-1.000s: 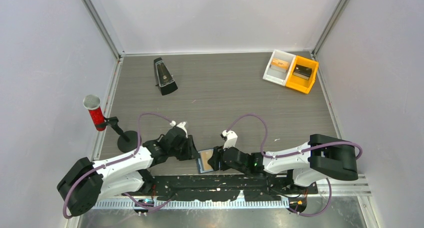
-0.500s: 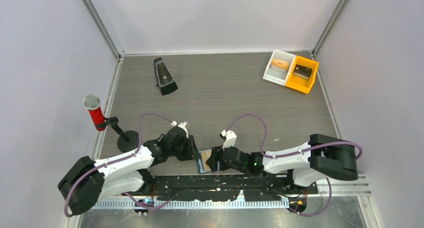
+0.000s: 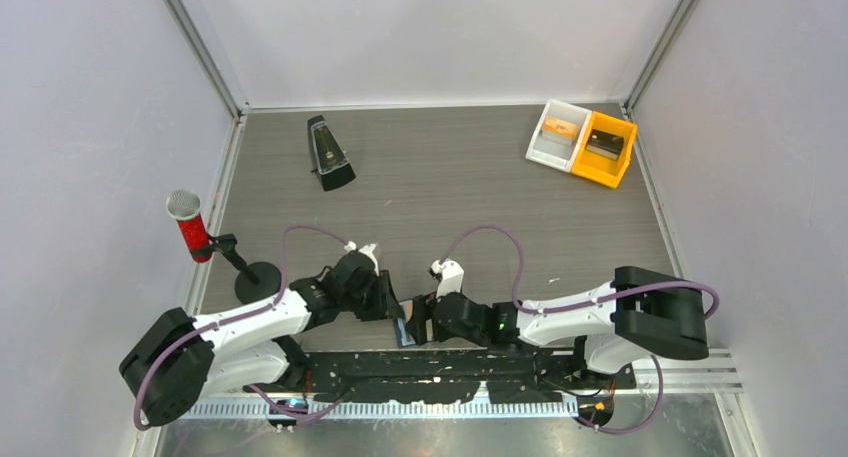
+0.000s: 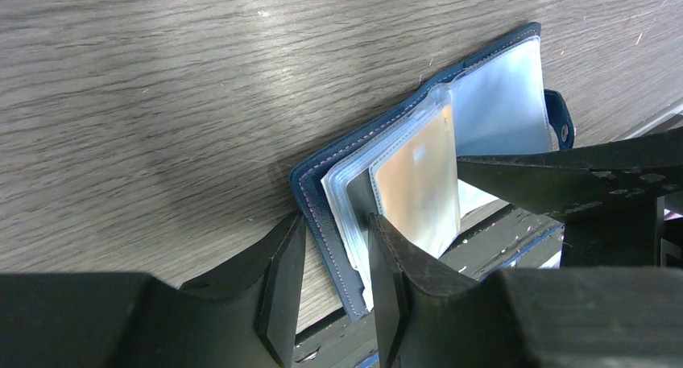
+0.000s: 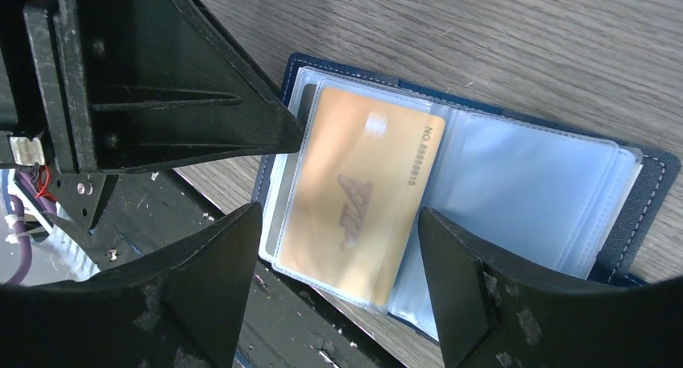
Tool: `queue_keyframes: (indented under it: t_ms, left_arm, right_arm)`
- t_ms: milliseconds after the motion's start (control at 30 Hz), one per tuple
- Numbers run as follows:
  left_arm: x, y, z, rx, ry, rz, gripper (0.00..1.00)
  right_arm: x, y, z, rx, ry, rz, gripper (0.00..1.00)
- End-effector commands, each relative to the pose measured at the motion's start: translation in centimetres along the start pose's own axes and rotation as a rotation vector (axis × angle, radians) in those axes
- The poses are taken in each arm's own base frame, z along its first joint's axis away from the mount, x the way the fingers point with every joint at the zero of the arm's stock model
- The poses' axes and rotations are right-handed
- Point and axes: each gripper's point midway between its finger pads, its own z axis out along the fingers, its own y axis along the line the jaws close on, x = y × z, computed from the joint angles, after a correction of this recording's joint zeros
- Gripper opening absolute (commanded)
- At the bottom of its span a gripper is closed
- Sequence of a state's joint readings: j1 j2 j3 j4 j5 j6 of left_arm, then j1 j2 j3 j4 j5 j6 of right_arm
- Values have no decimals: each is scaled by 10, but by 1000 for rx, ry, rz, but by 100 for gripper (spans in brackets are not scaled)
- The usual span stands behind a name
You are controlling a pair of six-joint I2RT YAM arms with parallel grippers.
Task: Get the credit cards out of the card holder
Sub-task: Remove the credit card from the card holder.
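Under the right tool [image 5: 338,223], open card holder [image 5: 654,184], orange-yellow card [image 5: 360,171] partly sleeved

both arms reached low and inward from their bases, wrists nearly meeting. the left gripper [image 4: 337,223] had its fingers drawn close, astride the card holder [image 4: 314,192] edge; the right gripper [image 5: 338,215] stood spread wide.

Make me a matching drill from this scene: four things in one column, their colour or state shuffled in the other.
1 card holder
2 credit card
3 metronome
4 microphone

A red body, grey head, on a stand
B navy blue, lying open
C black, pyramid-shaped
D orange-yellow, flat

Pairs: 1-B, 2-D, 3-C, 4-A
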State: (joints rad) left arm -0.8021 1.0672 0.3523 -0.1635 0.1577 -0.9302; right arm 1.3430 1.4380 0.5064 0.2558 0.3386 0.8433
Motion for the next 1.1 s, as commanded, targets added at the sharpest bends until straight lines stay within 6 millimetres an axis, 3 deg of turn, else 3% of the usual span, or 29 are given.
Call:
queue_keyframes:
  t_ms: [0, 500, 1067]
  left_arm:
    - [-6, -22, 0, 83, 3, 30, 37]
    - [-12, -48, -11, 204, -18, 34, 36]
    - [-8, -45, -10, 210, -13, 43, 36]
  right_arm:
    - [0, 2, 5, 30, 5, -31, 79]
    - [1, -1, 7, 87, 13, -73, 79]
    - [-5, -3, 4, 102, -8, -60, 71]
